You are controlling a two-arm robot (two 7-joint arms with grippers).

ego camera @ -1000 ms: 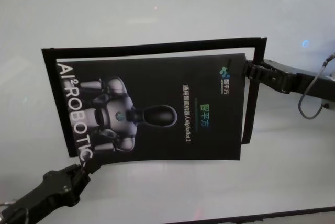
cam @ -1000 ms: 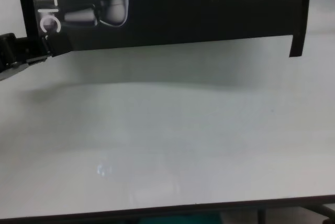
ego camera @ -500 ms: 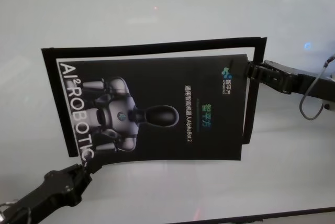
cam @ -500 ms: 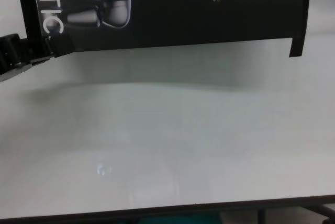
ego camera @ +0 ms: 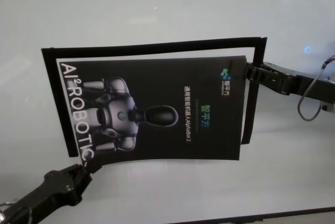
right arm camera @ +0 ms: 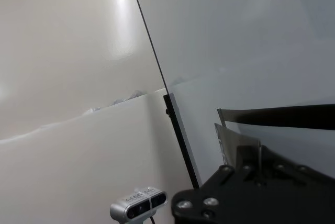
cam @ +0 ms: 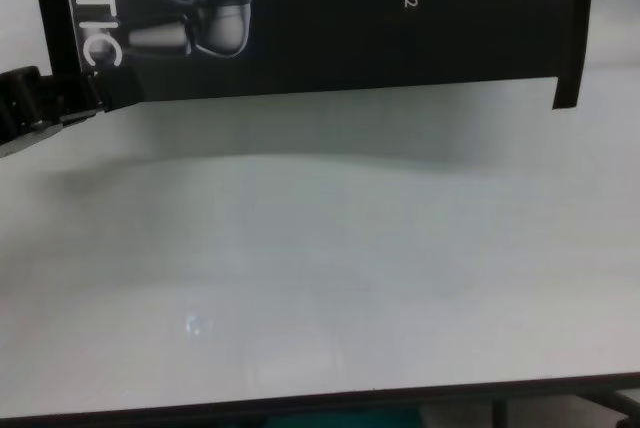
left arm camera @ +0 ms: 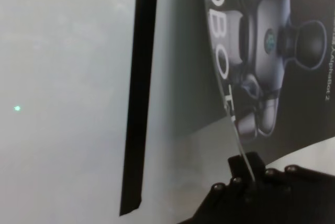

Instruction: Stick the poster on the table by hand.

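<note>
The poster (ego camera: 172,114), black and glossy with a grey-white robot picture and white letters, is held over the white table (ego camera: 157,4). My left gripper (ego camera: 90,164) is shut on its near left corner, also seen in the chest view (cam: 92,98) and the left wrist view (left arm camera: 246,174). My right gripper (ego camera: 246,70) is shut on the far right corner. In the chest view the poster (cam: 380,28) casts a soft shadow on the table (cam: 300,278) and its near edge looks lifted. The right wrist view shows the right gripper (right arm camera: 257,164) pinching the poster's edge (right arm camera: 277,114).
Thin black strips (ego camera: 157,44) form a frame on the table around the poster, with a right side (ego camera: 254,93) and a left side (left arm camera: 140,93). The table's dark front edge (cam: 300,410) runs close by. A small grey camera (right arm camera: 138,205) sits beyond the table.
In the chest view the poster's near edge and the left gripper have dropped slightly. The right gripper has barely shifted.
</note>
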